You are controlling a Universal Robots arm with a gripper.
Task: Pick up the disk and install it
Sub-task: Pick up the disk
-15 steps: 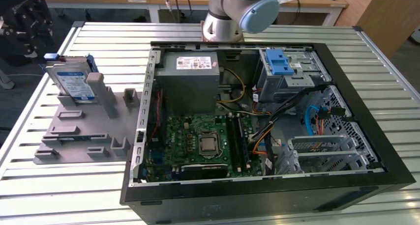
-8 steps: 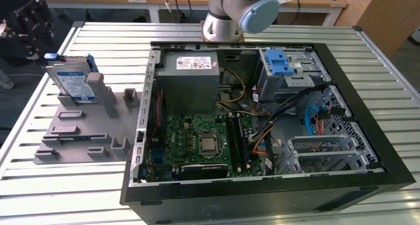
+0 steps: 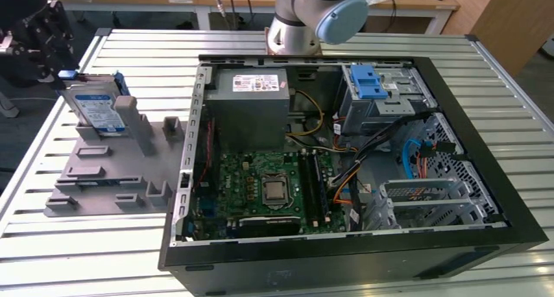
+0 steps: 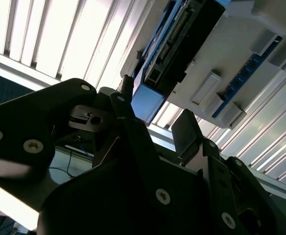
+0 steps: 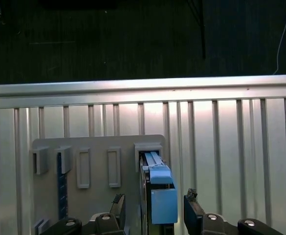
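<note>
Disk (image 3: 93,112) parked on edge in slot of grey holder (image 3: 104,180). Guessing that's so both flat faces stay free for grab. Pincer (image 5: 155,208) spread, one finger each side of disk, right over holder. Gaps visible both sides in first wrist view, so not pinching yet imo. Open computer case (image 3: 346,167) sits just beside holder, insides exposed for install. Hard to see: disk's lower edge buried in holder slot, and in exterior view pincer is dark blob against dark background.
</note>
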